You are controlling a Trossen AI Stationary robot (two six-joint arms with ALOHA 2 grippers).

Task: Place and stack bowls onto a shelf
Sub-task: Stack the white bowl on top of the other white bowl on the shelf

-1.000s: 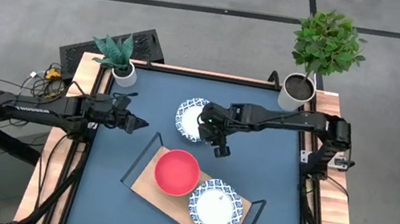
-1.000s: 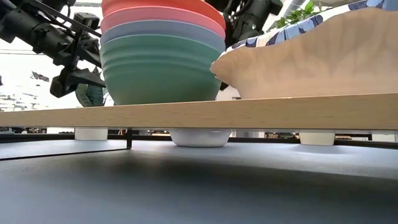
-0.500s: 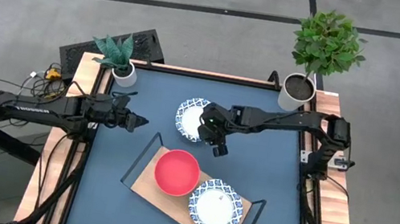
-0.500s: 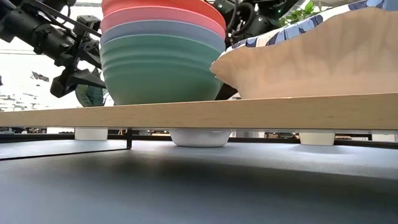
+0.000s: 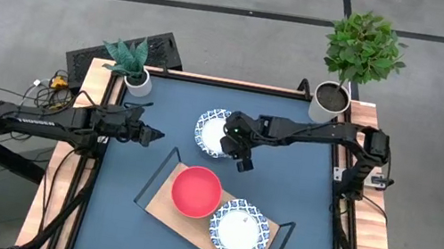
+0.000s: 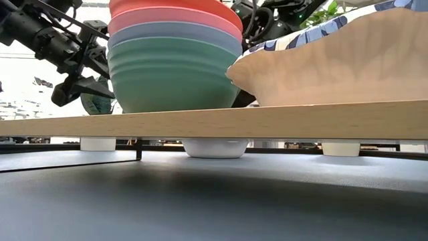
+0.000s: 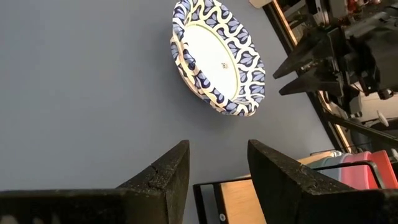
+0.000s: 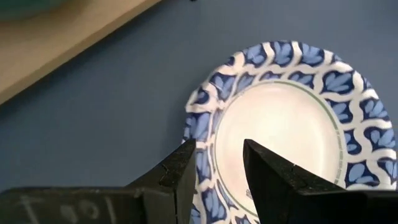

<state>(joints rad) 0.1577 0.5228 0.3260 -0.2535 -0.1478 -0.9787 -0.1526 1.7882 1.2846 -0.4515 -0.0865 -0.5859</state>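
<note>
A white bowl with a blue patterned rim (image 5: 213, 132) rests on its base on the dark blue table, just beyond the shelf (image 5: 179, 219). My right gripper (image 8: 217, 168) hangs open over that bowl's rim on the side toward the shelf; one finger stands over the inside and one over the table, touching nothing that I can see. On the shelf a red bowl (image 5: 195, 191) sits nested in pink, grey-blue and teal-green ones (image 6: 174, 80), with a second white patterned bowl (image 5: 236, 229) beside them. My left gripper (image 5: 156, 137) waits open at the table's left, pointing toward the bowl on the table.
A small potted plant (image 5: 135, 67) stands at the table's far left corner and a taller one (image 5: 349, 64) at the far right corner. The shelf's black frame ends (image 5: 155, 177) rise at both short sides. Bare tabletop (image 5: 294, 182) lies to the right of the bowls.
My right gripper has come down toward the white bowl on the table, shifting slightly toward the table's left and tipping a little. Its finger gap looks the same. The bowls have not moved.
</note>
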